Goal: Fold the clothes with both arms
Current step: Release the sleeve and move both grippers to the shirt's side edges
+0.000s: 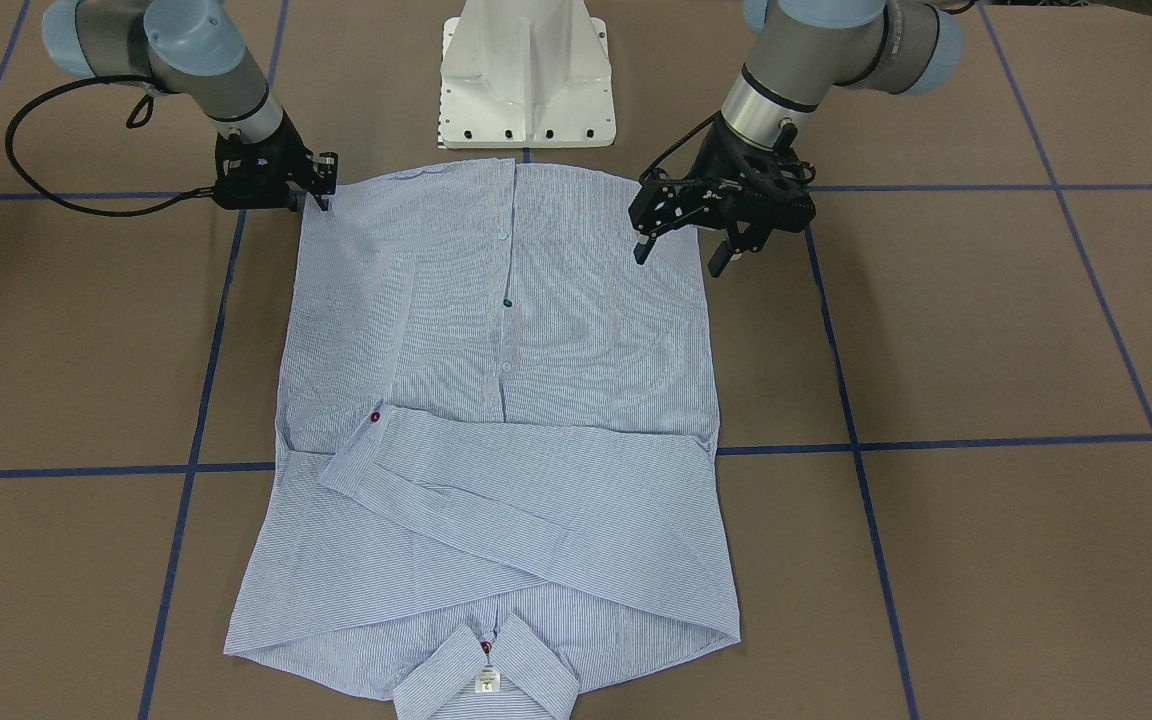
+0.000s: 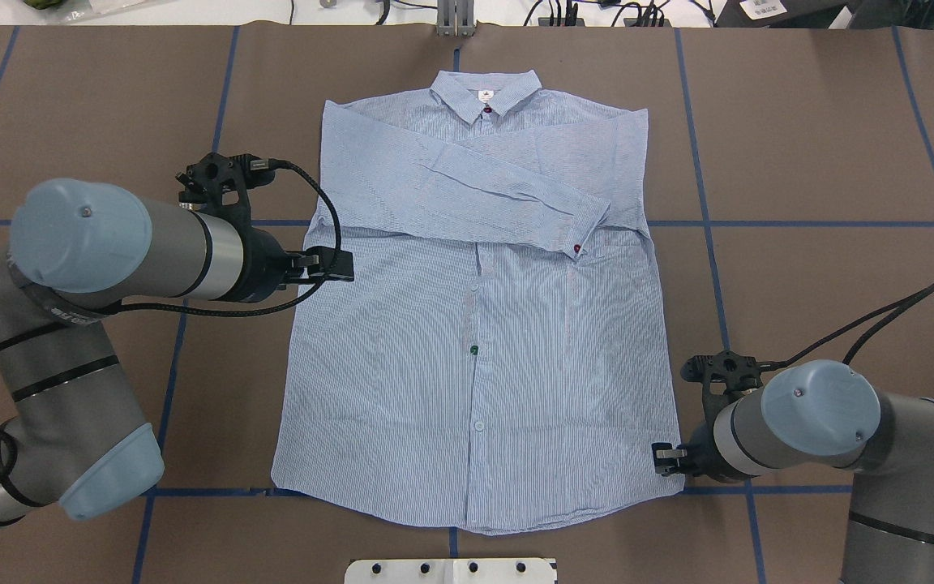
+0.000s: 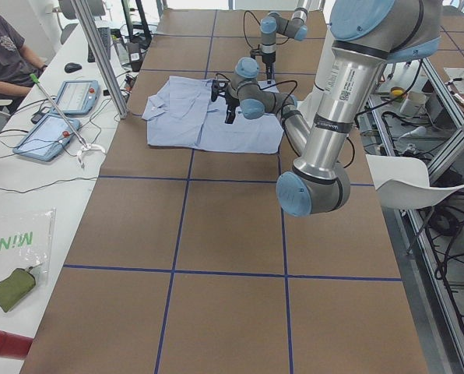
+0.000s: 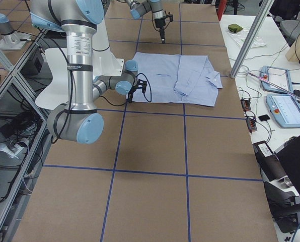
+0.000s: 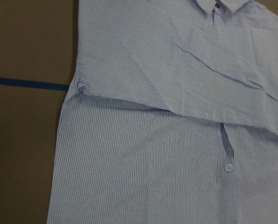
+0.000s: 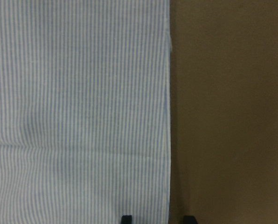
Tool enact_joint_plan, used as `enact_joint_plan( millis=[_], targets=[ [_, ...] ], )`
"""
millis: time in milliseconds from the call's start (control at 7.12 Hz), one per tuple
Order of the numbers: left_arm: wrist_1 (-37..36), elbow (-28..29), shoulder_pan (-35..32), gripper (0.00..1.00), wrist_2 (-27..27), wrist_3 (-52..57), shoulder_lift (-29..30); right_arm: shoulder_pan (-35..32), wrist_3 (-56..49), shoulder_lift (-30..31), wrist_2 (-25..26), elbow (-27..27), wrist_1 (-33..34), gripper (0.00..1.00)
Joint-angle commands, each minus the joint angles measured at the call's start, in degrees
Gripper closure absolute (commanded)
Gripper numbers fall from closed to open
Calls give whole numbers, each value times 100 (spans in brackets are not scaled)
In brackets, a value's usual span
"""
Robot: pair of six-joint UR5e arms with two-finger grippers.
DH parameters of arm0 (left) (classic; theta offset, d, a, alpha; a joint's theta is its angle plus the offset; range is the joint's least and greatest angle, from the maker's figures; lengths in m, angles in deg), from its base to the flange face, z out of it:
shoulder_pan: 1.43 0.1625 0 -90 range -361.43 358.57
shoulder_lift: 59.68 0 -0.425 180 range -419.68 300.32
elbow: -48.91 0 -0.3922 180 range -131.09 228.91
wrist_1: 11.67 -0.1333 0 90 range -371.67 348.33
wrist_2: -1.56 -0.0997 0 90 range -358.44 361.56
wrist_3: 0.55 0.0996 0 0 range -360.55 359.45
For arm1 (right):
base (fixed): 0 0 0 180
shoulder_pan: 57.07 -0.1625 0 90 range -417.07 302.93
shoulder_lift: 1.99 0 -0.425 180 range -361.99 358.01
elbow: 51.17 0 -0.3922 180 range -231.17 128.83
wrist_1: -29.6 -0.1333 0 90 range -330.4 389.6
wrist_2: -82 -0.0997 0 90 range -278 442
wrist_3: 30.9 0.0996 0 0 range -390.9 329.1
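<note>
The light-blue striped shirt [image 1: 506, 390] [image 2: 475, 341] lies flat and buttoned, front up, its collar [image 2: 485, 96] away from the robot. Both sleeves are folded across the chest. My left gripper [image 1: 678, 255] [image 2: 339, 268] hangs open above the shirt's left side edge, holding nothing; its wrist view shows the shirt [image 5: 153, 140] and some bare table. My right gripper [image 1: 321, 198] [image 2: 661, 460] is low at the hem's right corner. Its fingertips [image 6: 126, 218] stand apart, one over the shirt's edge [image 6: 78, 112] and one over the bare table.
The white pedestal base [image 1: 526, 90] stands just behind the hem. Blue tape lines [image 1: 986, 440] grid the brown table. A side bench with tablets [image 3: 57, 117] and a seated person [image 3: 6, 54] runs past the collar end, behind an aluminium post [image 4: 250, 35].
</note>
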Motion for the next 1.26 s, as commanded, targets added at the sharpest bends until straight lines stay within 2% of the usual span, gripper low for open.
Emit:
enact_joint_plan(
  millis=[0, 421, 562, 702, 843, 1124],
  targets=[
    [0, 6, 0, 0, -12, 0, -1, 14, 0, 1, -71, -20, 10, 53],
    [0, 6, 0, 0, -21, 0, -1, 41, 9, 10, -186, -37, 1, 51],
    [0, -3, 0, 0, -21, 0, -1, 41, 9, 1, -186, -37, 10, 63],
    [0, 6, 0, 0, -21, 0, -1, 49, 26, 1, -186, -37, 10, 90],
    [0, 6, 0, 0, -21, 0, -9, 41, 26, 1, -195, -29, 1, 100],
    [-9, 137, 0, 0, -12, 9, -18, 23, 26, -51, -186, 24, -7, 100]
  ],
)
